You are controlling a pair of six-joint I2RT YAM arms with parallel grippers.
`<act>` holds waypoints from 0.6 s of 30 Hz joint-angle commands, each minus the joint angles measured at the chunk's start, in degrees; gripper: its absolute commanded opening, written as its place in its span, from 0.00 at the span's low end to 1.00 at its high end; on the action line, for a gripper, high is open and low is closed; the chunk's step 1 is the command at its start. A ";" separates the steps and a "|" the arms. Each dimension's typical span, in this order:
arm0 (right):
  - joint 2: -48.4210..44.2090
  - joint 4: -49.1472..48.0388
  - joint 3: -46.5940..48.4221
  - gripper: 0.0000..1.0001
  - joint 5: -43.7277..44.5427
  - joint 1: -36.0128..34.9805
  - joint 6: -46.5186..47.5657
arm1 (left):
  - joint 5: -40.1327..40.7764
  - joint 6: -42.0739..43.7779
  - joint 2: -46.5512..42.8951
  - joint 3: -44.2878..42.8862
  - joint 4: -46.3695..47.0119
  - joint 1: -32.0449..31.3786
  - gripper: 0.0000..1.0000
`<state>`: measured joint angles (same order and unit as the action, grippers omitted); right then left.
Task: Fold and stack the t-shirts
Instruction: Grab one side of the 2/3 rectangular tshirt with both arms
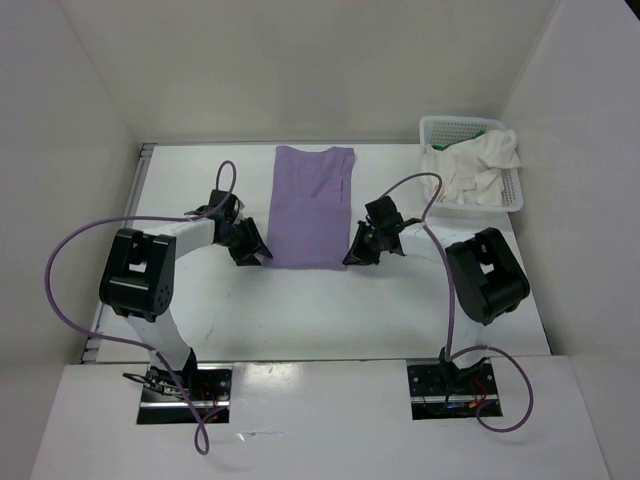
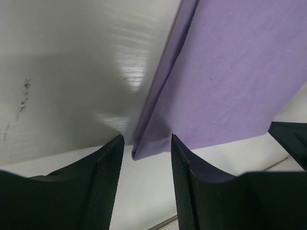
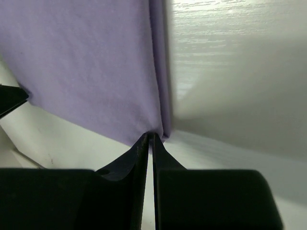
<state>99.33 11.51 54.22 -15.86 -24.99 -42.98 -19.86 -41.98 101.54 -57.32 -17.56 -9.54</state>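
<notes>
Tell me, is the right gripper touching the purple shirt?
Touching. The right wrist view shows the right gripper closed on the lavender shirt, pinching its near corner.

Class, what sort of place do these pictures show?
Likely a robot lab test cell: white table boxed by plain white walls, left arm and right arm mounted at its near edge, lavender shirt laid out.

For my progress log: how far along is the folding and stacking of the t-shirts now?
Done: the lavender t-shirt lies as a narrow strip, sides folded in. In hand: the right gripper is shut on its near corner; the left gripper is open around the other. Left: the off-white t-shirt and green t-shirt wait in the mesh basket; no stack yet.
</notes>
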 commanded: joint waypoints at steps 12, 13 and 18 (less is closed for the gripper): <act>-4.77 -2.45 -6.14 0.64 4.09 -0.85 -0.17 | 0.17 1.37 3.05 2.74 1.92 0.05 0.22; -3.80 -3.15 -6.14 0.64 2.34 -0.85 -0.17 | 0.17 1.37 3.05 2.74 1.92 0.05 0.19; 3.32 -6.13 -3.77 0.42 -2.24 -1.37 0.35 | 0.17 0.84 3.05 2.74 1.92 -1.01 0.10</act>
<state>98.24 7.22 49.60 -16.75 -25.41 -43.46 -21.63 -42.24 102.91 -56.10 -14.55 -9.72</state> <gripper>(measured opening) 0.457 0.126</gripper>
